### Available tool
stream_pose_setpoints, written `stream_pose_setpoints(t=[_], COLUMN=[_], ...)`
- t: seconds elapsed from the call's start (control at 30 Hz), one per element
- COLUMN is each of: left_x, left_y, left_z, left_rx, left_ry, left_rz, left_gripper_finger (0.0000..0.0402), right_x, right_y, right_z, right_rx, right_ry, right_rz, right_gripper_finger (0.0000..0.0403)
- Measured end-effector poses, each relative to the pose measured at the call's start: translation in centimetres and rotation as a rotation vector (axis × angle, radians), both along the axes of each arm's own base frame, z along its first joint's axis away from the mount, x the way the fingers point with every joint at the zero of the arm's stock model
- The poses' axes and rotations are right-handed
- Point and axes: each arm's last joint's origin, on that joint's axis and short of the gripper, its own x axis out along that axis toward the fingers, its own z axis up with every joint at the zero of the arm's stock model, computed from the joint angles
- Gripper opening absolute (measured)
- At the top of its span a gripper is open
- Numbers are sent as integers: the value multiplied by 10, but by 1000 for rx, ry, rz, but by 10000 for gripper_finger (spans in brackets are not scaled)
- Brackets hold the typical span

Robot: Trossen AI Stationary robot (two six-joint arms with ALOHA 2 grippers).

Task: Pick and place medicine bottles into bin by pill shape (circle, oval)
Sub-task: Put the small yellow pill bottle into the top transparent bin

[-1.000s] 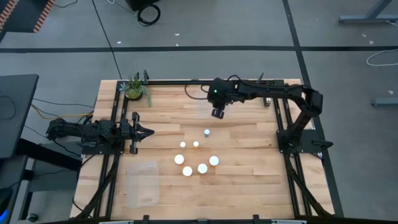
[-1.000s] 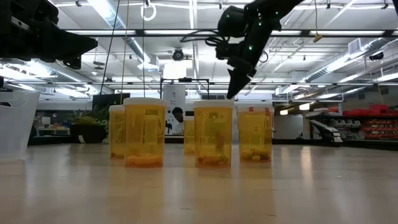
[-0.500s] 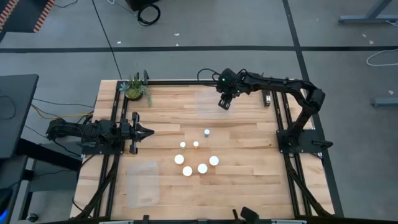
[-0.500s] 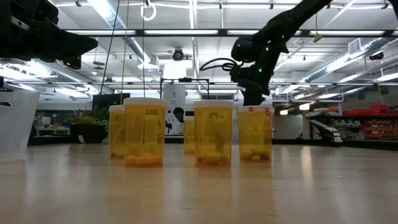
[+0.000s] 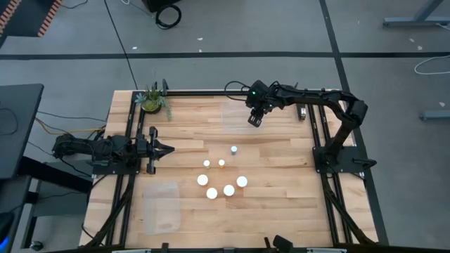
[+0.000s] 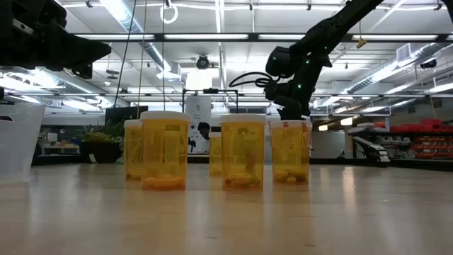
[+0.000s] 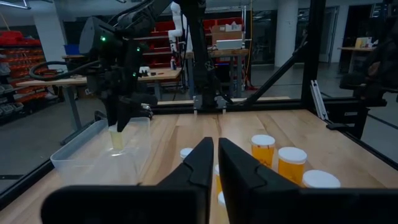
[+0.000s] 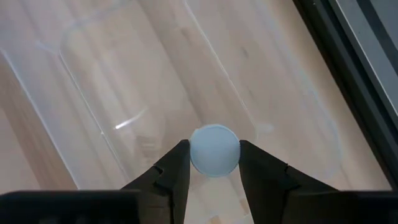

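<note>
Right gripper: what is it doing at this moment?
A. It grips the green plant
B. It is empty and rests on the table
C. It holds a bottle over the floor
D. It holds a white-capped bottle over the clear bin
D: the right gripper is shut on a white-capped bottle, with the clear bin right beneath it.

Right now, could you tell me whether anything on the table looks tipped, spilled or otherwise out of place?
Nothing stands out: the medicine bottles stand upright and capped, and the right gripper holds one bottle over the clear bin.
</note>
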Motion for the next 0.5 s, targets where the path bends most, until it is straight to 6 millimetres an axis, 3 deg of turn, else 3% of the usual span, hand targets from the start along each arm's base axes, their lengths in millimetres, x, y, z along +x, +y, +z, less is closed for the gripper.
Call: stream_pose_setpoints(t=[0.5], left_x=[0], left_y=[0], left_z=[0], left_rx=[0], left_ry=[0], left_rz=[0], left_gripper_finger=[30], right_x=[0], right_y=[0], right_z=[0], right_rx=[-7], right_ry=[-3], right_rz=[-3], right_gripper_finger=[139])
